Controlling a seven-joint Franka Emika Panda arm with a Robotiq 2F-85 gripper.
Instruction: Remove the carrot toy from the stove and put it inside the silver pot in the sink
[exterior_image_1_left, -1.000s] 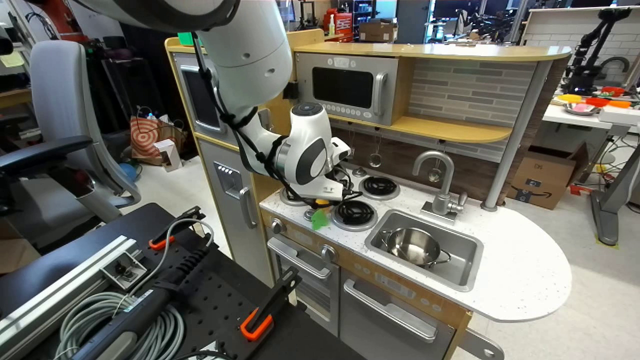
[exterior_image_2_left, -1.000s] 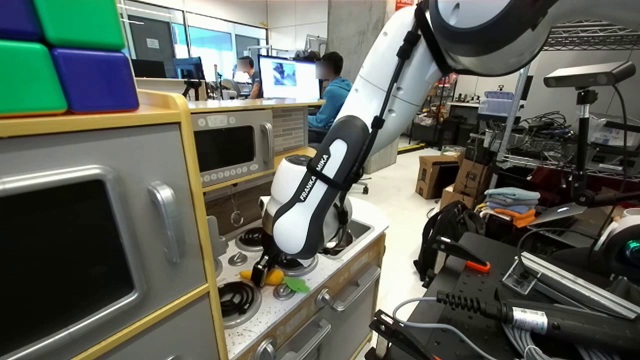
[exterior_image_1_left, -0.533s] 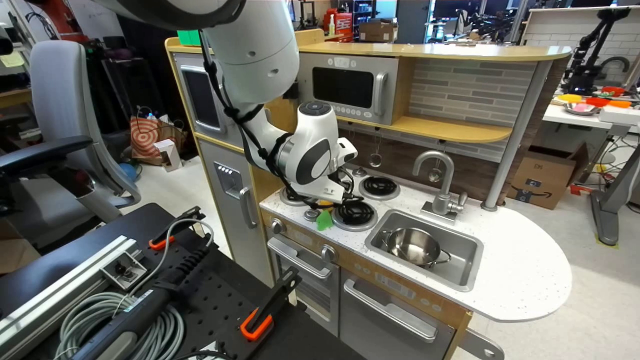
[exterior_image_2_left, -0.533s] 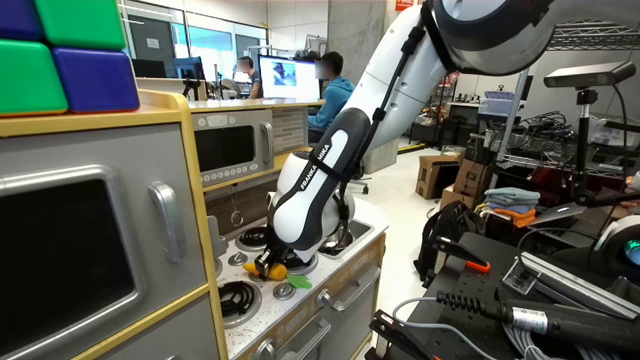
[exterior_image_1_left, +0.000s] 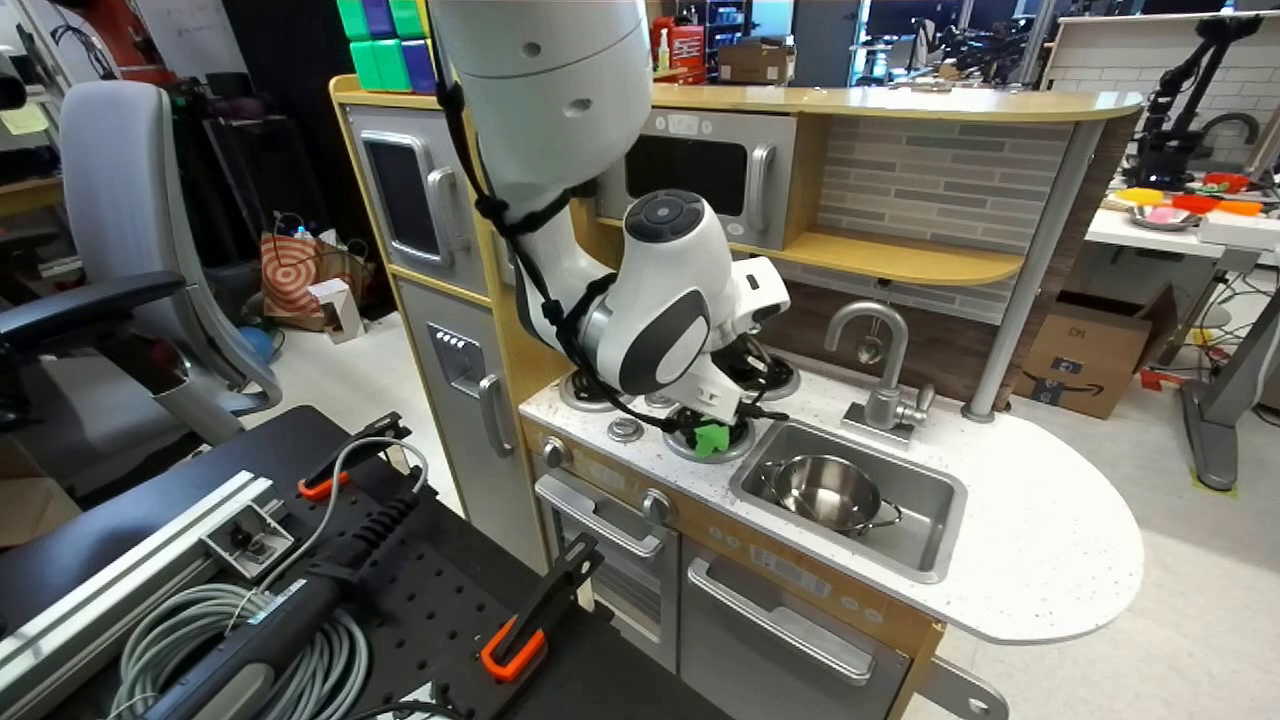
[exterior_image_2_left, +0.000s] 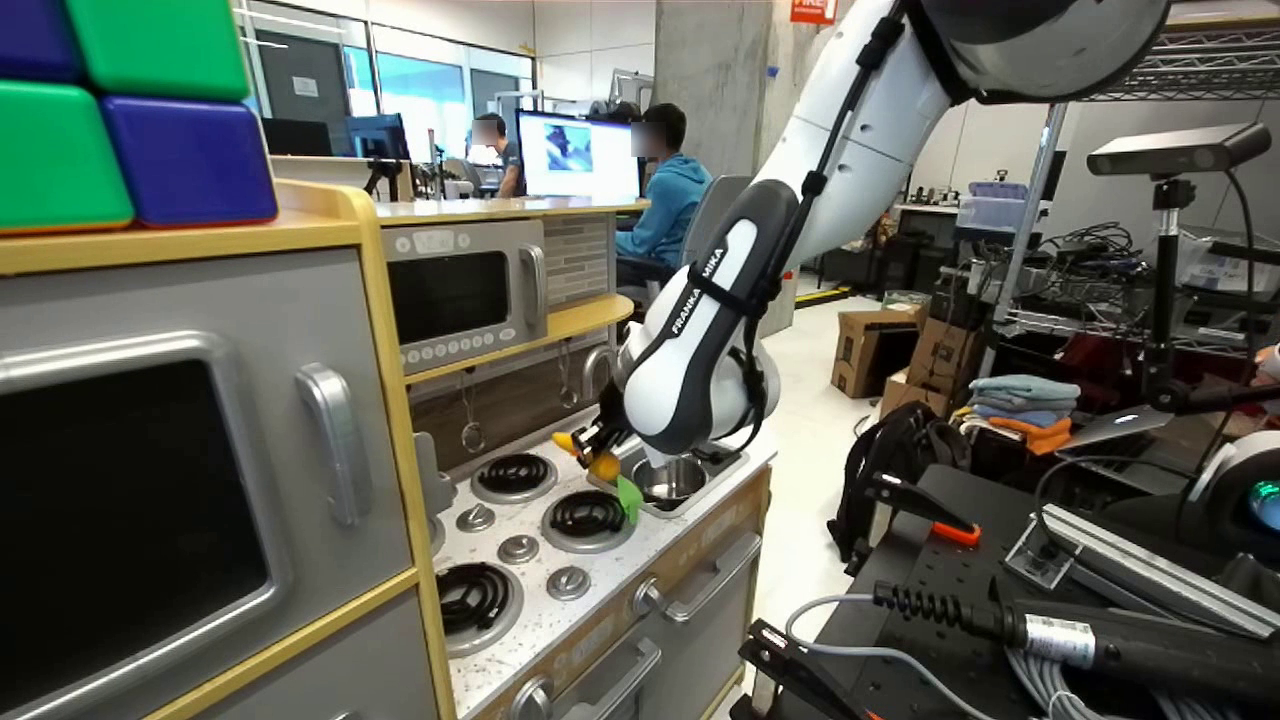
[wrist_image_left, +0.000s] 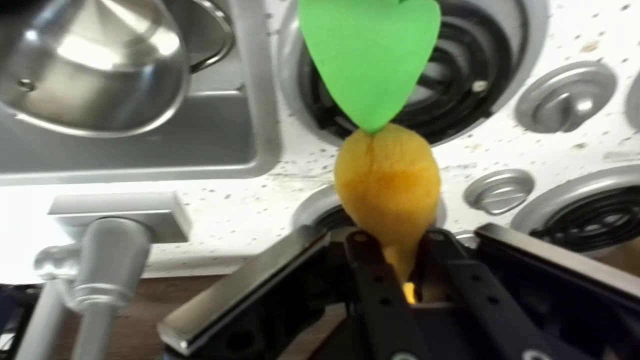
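Between the snugly closed jaws of your gripper (wrist_image_left: 398, 242), you have the carrot (wrist_image_left: 387, 180), gripped by its narrow half above the stove (exterior_image_2_left: 540, 615), its leaf (wrist_image_left: 370, 60) over the burner (exterior_image_2_left: 588, 515) nearest the sink (wrist_image_left: 262, 95). Inside that sink stands the pot (exterior_image_1_left: 825, 490).

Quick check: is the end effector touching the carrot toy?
Touching. In the wrist view, the end effector pinches the carrot toy, with a black finger against each side of its tapering part.
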